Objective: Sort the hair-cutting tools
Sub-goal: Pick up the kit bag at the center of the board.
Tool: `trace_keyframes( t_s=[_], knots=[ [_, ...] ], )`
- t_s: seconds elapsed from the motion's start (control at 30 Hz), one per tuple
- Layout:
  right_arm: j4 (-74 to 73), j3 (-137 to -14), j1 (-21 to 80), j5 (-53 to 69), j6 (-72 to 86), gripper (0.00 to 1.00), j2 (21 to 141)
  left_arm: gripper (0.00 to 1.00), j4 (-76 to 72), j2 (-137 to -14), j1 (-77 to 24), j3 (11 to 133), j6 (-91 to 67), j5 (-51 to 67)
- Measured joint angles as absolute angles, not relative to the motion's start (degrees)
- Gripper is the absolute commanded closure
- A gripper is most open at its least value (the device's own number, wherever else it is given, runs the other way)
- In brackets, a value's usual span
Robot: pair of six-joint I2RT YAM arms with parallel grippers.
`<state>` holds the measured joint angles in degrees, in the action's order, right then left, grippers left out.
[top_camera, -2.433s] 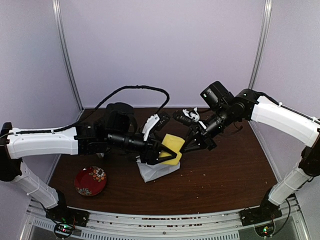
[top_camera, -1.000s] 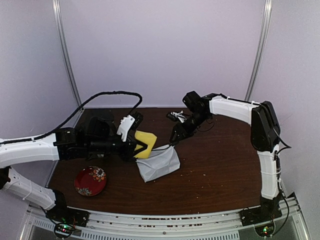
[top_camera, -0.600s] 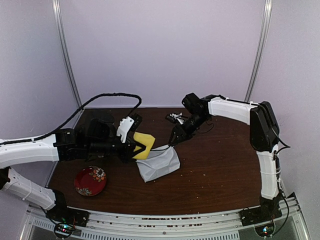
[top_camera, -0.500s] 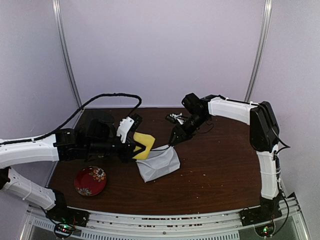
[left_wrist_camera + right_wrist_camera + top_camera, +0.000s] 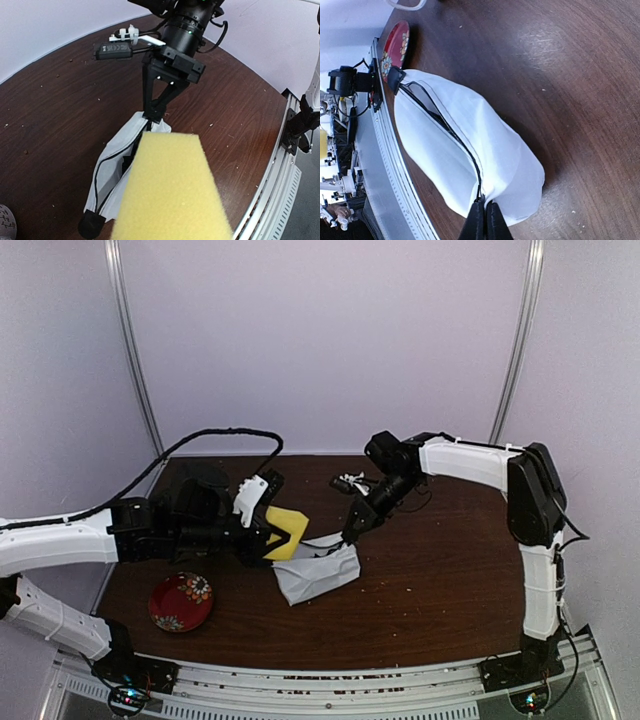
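Plate [image 5: 181, 601], red and flowered, lies at the lower left of the top view on the brown surface [image 5: 440, 580]. At centre sits the white pouch [image 5: 318, 575]; whether the hair-cutting tools are inside I cannot tell. Just above it my left jaws clench the yellow sponge [image 5: 287, 530]. My right jaws pinch the pouch's upper right corner, at the end of its black zipper [image 5: 445, 125].

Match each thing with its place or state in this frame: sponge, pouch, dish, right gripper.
1 yellow sponge
2 white pouch
3 red dish
4 right gripper

A shut on the pouch's zipper end
B held in the left gripper
C alone on the table, near the left edge
D lying on the table between the arms

Pairs: 1-B, 2-D, 3-C, 4-A
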<state>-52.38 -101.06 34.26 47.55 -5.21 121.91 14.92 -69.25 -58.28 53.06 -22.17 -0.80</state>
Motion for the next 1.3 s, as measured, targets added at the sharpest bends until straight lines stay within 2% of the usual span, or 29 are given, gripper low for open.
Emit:
trace_keyframes(
  t_s=[0.37, 0.83, 1.3],
  knots=[
    [-54.76, -97.03, 34.92, 50.81, -11.07, 1.00, 102.67, 1.00, 12.91, -69.28, -59.70, 49.63, -16.73, -1.58],
    [-61.19, -96.62, 37.12, 50.59, -14.37, 1.00, 101.49, 1.00, -1.63, -72.05, -71.64, 49.50, -9.23, -13.93],
    [-64.36, -94.76, 38.28, 51.48, -15.03, 1.00, 97.93, 1.00, -17.54, -79.61, -73.21, 48.12, -3.79, -16.97]
  ],
)
